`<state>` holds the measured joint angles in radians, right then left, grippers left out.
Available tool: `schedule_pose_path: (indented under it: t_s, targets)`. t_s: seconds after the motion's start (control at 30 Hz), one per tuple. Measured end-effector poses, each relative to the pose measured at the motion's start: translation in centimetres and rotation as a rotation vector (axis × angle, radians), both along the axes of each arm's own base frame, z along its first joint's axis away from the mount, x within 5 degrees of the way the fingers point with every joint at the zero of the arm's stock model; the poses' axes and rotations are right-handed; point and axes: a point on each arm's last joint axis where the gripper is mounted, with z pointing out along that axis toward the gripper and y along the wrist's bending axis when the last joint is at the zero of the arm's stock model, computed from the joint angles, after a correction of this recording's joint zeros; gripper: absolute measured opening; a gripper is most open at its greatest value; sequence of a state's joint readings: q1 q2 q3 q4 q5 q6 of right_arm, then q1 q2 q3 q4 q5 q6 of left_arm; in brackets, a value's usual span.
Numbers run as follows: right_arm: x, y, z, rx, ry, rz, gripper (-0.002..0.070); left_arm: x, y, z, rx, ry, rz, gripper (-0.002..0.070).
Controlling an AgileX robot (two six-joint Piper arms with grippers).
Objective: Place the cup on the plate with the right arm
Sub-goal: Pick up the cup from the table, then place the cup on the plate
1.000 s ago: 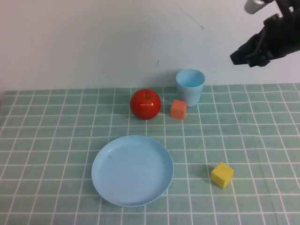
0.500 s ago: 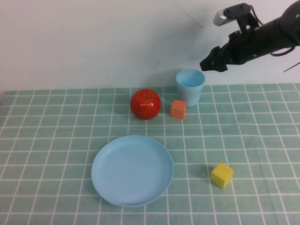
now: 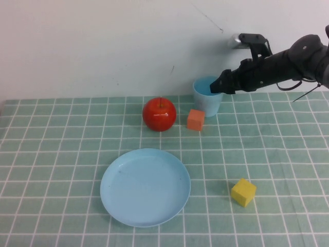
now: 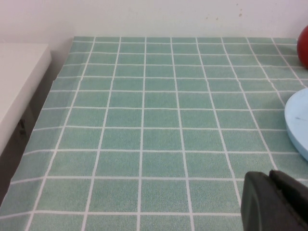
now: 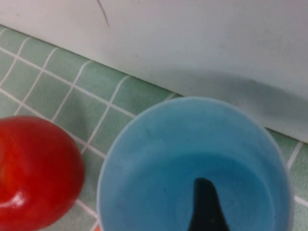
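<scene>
Notes right gripper [image 3: 222, 85] at smooth tapered plastic cup [image 3: 207, 98] rim, jaws apart, one dark fingertip [image 5: 205, 204] inside. Notes left gripper [image 4: 275, 202] over gridded tablecloth [image 4: 144, 120], jaws together, near round plate [image 3: 145, 188].

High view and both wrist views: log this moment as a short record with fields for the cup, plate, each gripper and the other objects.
cup: upright at the back of the table, not lifted, not on the plate
plate: near the front, nothing on it
right gripper: at the cup's rim, one finger showing inside the cup, not closed on it
left gripper: low over bare cloth, away from the cup
apple: left of the cup
orange cube: just in front of the cup
yellow cube: right of the plate
</scene>
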<state>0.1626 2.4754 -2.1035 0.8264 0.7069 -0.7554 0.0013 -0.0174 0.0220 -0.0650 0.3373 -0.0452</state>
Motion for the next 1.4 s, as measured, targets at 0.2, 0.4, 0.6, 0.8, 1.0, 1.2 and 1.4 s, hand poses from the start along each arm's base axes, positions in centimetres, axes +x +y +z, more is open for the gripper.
schedule_pose_path:
  t_s: [0.2,0.4,0.6,0.8,1.0,1.2,1.4]
  targets:
    - [-0.1,0.1,-0.3,-0.007,-0.014,0.039,0.0172,0.0,0.0,0.0,0.0,0.0,0.0,-0.0003]
    - [-0.8,0.5,-0.4,0.007,0.037,0.106,0.0033,0.0,0.0,0.0,0.0,0.0,0.0,-0.0003]
    - [-1.7,0.6,1.4,0.006,0.062,0.174,0.0031,0.0,0.0,0.0,0.0,0.0,0.0,-0.0003]
    - [-4.0,0.7,8.6,-0.014,-0.012,0.265,0.0031,0.0,0.0,0.0,0.0,0.0,0.0,-0.0003]
    - [-8.3,4.8,13.2,-0.134,-0.017,0.445,0.003,0.0,0.0,0.0,0.0,0.0,0.0,-0.0003]
    - [-12.7,13.2,10.5,-0.307,0.011,0.615,0.003,0.0,0.0,0.0,0.0,0.0,0.0,-0.0003]
    - [-15.1,17.2,9.5,-0.42,-0.016,0.653,0.0029,0.0,0.0,0.0,0.0,0.0,0.0,-0.0003]
